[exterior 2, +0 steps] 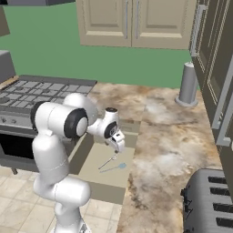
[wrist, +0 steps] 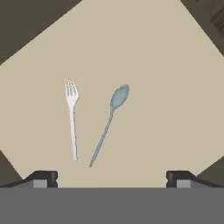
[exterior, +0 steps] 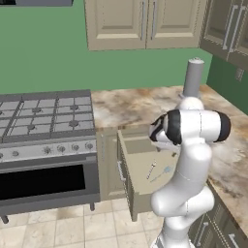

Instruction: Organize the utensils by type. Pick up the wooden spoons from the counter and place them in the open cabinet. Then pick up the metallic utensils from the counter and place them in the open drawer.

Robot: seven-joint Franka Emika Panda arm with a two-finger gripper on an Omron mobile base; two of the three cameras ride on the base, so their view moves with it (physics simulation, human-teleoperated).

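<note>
hand view gave me the fork [wrist: 71, 118] and the blue-bowled spoon [wrist: 108, 123] lying side by side, handles nearly meeting, on the floor of the open drawer [wrist: 175, 87]. on the marbled tabletop [exterior 2: 173, 136] i saw a grey cylinder [exterior 2: 188, 84] and a toaster [exterior 2: 211, 200]. my fingers [wrist: 44, 178] were spread wide, released, hanging empty above the drawer.

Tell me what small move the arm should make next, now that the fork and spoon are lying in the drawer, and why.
Probably lift the claw straight up and out of the drawer. Its jaws stand wide open and hold nothing, while the fork and spoon lie side by side on the drawer floor, apart from each other, so the placing looks finished.
</note>
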